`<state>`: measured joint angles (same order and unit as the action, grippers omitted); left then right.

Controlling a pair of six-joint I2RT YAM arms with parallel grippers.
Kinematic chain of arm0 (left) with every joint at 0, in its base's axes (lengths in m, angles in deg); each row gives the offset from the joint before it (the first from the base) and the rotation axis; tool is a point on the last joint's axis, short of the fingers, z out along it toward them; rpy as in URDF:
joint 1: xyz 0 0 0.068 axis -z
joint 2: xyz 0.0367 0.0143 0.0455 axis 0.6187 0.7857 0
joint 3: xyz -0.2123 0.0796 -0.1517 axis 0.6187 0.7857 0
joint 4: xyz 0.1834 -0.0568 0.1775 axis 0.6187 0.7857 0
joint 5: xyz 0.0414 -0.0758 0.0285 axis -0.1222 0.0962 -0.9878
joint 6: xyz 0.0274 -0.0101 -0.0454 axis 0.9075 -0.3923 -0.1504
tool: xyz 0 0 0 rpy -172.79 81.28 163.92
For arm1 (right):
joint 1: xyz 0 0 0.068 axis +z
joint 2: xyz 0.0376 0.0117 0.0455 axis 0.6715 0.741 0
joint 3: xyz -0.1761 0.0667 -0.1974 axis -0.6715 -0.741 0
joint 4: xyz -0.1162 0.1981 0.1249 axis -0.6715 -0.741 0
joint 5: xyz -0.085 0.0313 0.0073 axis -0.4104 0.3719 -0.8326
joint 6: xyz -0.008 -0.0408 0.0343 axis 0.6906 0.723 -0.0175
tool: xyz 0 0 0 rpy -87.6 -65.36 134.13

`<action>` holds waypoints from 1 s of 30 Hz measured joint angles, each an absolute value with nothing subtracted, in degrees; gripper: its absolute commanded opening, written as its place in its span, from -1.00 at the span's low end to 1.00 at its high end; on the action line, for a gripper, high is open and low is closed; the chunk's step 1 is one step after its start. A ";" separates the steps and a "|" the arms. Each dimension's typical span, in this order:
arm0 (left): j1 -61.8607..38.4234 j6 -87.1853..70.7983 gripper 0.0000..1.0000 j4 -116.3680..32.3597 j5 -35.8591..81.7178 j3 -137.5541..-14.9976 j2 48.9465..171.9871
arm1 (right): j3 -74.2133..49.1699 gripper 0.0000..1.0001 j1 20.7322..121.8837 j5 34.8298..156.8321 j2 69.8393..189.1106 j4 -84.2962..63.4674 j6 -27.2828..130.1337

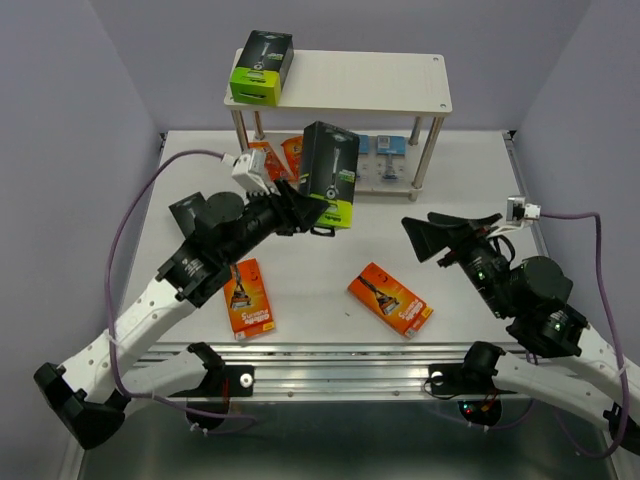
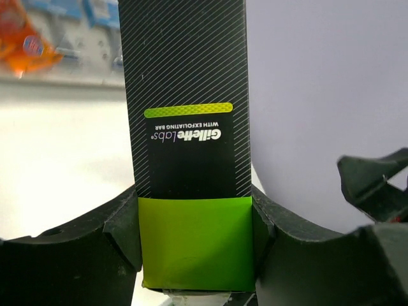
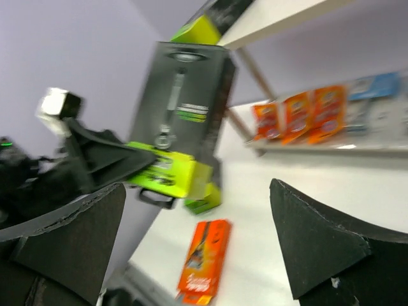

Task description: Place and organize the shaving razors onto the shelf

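My left gripper is shut on the lime-green end of a black-and-lime razor box and holds it upright above the table, in front of the shelf. The left wrist view shows the box clamped between both fingers. A second black-and-lime box lies on the shelf's top board at the left. Orange packets and blue blister packs stand on the lower board. Two flat orange boxes lie on the table. My right gripper is open and empty, to the right of the held box.
The shelf's thin metal legs stand just behind the held box. The right part of the top board is bare. Purple walls close in the table on three sides. One orange box shows in the blurred right wrist view.
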<state>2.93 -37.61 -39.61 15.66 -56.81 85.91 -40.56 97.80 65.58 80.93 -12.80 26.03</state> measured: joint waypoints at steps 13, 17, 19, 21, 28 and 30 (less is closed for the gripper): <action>0.96 -17.02 -1.00 -18.38 12.45 -125.73 128.62 | -38.33 1.00 97.84 44.86 83.79 -20.78 35.78; -2.76 -15.57 -1.00 -14.84 16.69 -139.41 137.82 | -38.38 1.00 97.84 40.77 83.79 -21.00 36.04; -5.12 -15.42 -1.00 -13.75 18.77 -141.60 140.33 | -38.38 1.00 97.84 38.96 83.62 -20.96 36.04; -6.89 -15.03 -1.00 -12.57 20.71 -141.60 141.76 | -38.42 1.00 97.84 37.49 83.75 -20.96 36.04; -9.64 -15.12 -1.00 -10.89 23.05 -141.62 146.78 | -39.71 1.00 97.84 34.67 84.49 -20.98 35.89; -10.16 -15.75 -1.00 -11.39 24.14 -141.97 147.72 | -40.54 1.00 97.84 34.13 84.49 -21.02 35.59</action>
